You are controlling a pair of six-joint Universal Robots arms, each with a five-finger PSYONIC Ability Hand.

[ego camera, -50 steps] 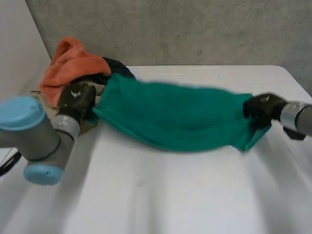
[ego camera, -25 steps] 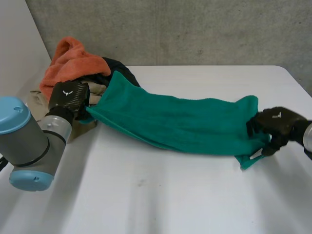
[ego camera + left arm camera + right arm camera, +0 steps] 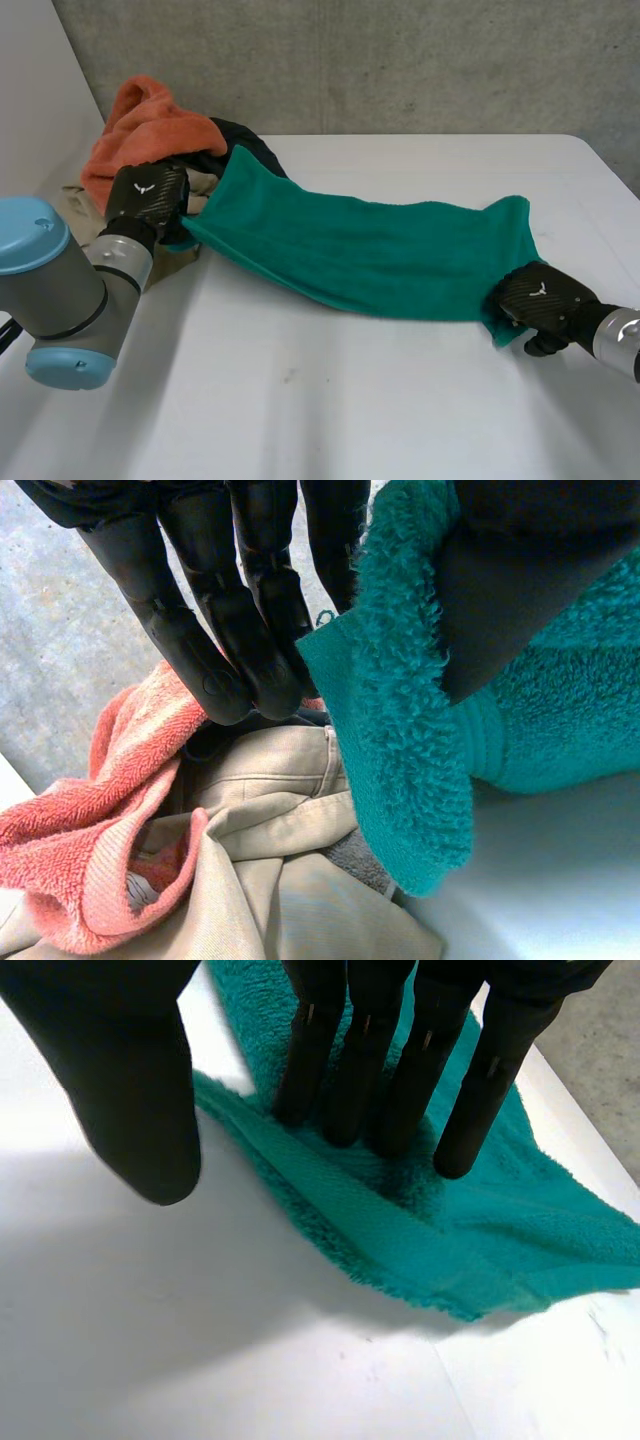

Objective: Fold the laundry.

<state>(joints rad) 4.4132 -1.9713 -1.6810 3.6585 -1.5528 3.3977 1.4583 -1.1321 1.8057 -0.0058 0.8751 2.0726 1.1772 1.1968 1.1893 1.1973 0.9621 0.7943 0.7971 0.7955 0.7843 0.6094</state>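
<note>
Basically mid-spreading: the teal terry towel (image 3: 370, 255) lay stretched across the white table (image 3: 300, 400), left hand (image 3: 150, 195) pinched its left corner, right hand (image 3: 535, 295) pressed flat-fingered on its right end; next likely needed gripping its right corner.

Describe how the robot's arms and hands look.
The left arm is a thick grey tube with round light-blue caps; the right arm shows a grey wrist cuff. The left hand and right hand are black, each with a small white logo on its back and round-tipped fingers.
</note>
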